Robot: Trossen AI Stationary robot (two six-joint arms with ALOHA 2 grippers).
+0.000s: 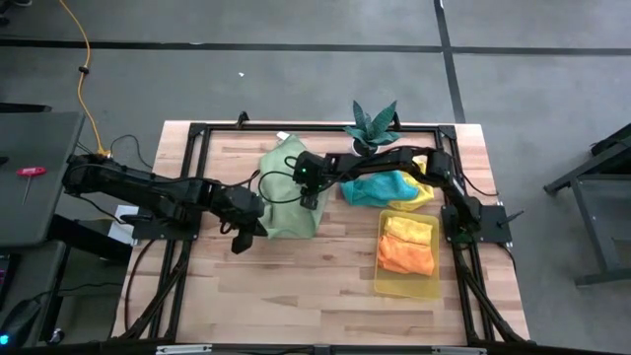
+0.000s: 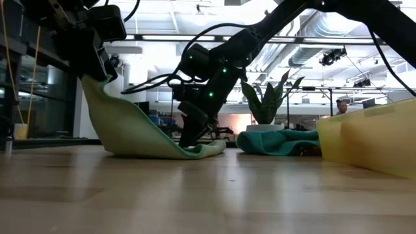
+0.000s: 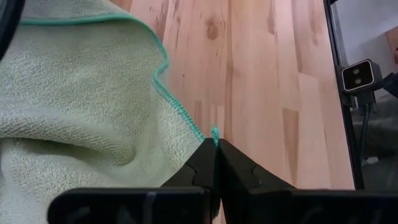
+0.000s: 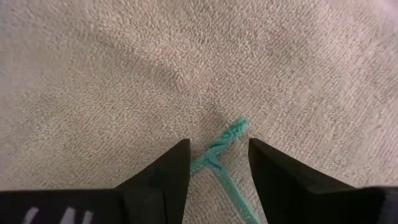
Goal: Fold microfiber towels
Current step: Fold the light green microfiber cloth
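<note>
A pale green microfiber towel [image 1: 286, 202] with teal edging lies at the table's middle. One of its corners is raised, and my left gripper [image 1: 245, 235] is shut on that corner. From there the cloth [image 2: 130, 127] sweeps down to the table. My right gripper [image 1: 314, 195] stands open, pointing down over the part of the towel that lies flat. A teal-stitched corner [image 4: 219, 154] lies between its fingers. A teal towel [image 1: 377, 187] and a yellow one [image 1: 422, 191] lie crumpled near the far right. My left gripper pinches the green towel's teal-edged corner [image 3: 214, 132] between its two shut fingers, coming slanting down from the table's left. That corner is lifted clear. The cloth hangs slack below it [image 2: 97, 91], and its other end rests on the table. My right gripper has its fingers [image 4: 163, 180] on either side of the stitched corner, down at the flat cloth [image 2: 195, 146]. I cannot tell whether they touch it.
A translucent yellow tray [image 1: 394, 286] at the near right holds a folded yellow towel [image 1: 409, 231] and an orange one [image 1: 406, 256]. A spiky green plant [image 1: 373, 123] stands at the far edge. Bare wood [image 1: 296, 296] lies toward the near edge.
</note>
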